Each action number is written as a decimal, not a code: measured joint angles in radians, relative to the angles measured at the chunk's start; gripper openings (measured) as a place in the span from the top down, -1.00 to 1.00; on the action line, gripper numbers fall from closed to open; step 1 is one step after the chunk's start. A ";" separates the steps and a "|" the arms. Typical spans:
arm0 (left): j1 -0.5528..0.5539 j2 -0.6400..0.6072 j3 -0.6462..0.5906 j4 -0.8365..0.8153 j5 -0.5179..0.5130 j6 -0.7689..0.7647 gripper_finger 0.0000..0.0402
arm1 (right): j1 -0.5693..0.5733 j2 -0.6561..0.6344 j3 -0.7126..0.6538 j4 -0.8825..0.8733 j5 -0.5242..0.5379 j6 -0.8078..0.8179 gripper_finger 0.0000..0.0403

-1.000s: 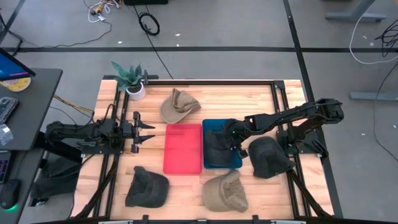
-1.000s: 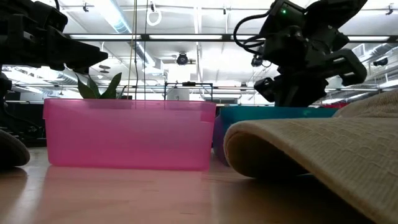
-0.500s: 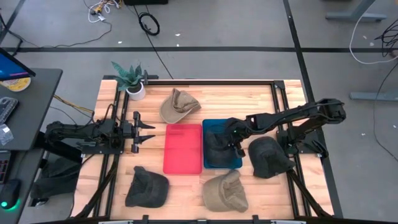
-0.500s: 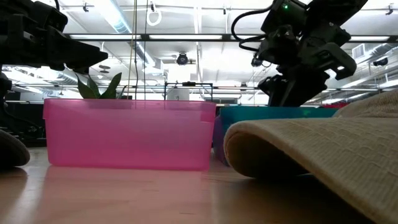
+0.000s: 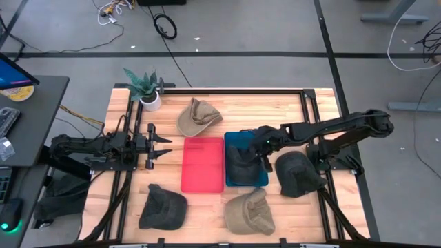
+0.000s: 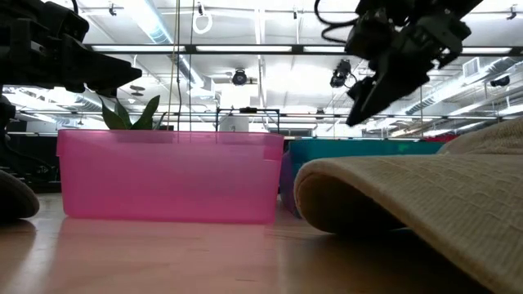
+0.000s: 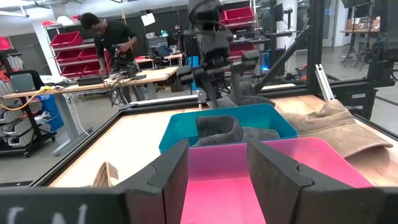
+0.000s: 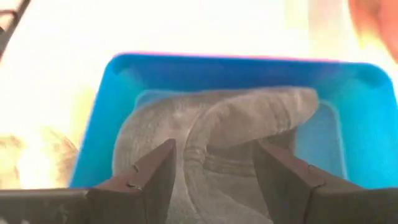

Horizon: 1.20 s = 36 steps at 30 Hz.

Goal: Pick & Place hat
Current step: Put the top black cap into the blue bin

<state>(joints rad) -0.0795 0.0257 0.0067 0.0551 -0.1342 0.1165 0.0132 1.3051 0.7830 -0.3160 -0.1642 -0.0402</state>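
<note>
right arm: we are seeing it reaching in from the table's right edge, its right gripper (image 5: 264,146) hanging over the blue bin (image 5: 230,139).
right gripper state: fingers (image 8: 155,174) are standing apart, gripping nothing, clear of the cloth.
hat: a dark grey hat (image 8: 217,146) is lying inside the blue bin.
pink bin (image 5: 202,164): sitting just beside the blue bin; we are seeing nothing in it.
left arm: resting at the table's left, left gripper (image 5: 162,146) part open, empty, facing the pink bin.
</note>
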 joint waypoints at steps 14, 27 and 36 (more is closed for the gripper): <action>0.000 0.000 0.000 0.000 0.000 0.000 0.18 | 0.000 -0.214 0.000 0.000 0.000 0.002 -0.04; 0.000 0.000 0.000 0.000 0.000 0.000 0.18 | 0.000 -0.260 0.000 -0.001 0.000 0.002 -0.04; 0.000 0.000 0.000 0.000 0.000 0.000 0.18 | 0.000 -0.260 0.000 -0.095 0.000 0.040 -0.04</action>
<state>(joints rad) -0.0796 0.0257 0.0071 0.0549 -0.1344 0.1168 0.0135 1.0451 0.7830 -0.4114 -0.1644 -0.0004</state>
